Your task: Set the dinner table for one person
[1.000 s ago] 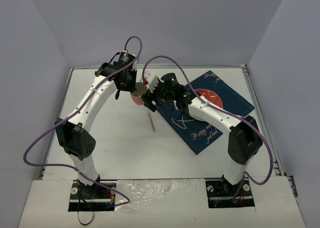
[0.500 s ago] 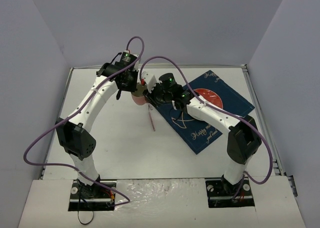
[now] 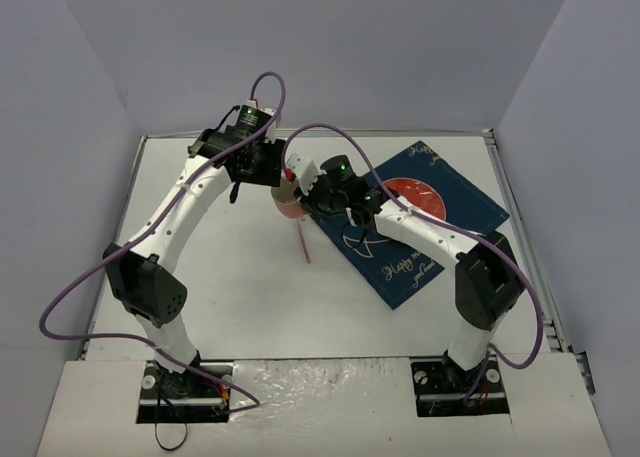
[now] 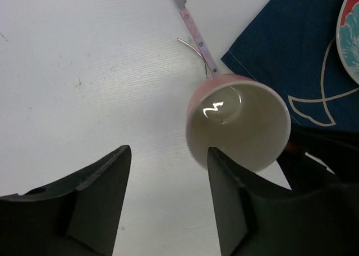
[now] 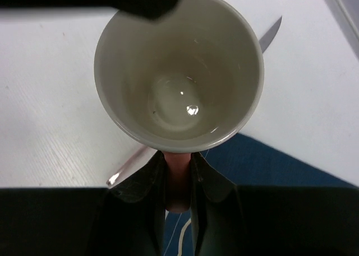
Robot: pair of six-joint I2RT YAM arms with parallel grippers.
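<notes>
Cup, round glossy ceramic, handle pinched by right gripper.

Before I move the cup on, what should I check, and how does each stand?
1. Right gripper shut on the handle of the cup: ok.
2. Left gripper open: ok.
3. Left gripper clear of the cup rim: cannot tell.
4. Cup empty: ok.
5. Cup clear of the knife on the table: ok.
6. Plate on the cloth: ok.
</notes>
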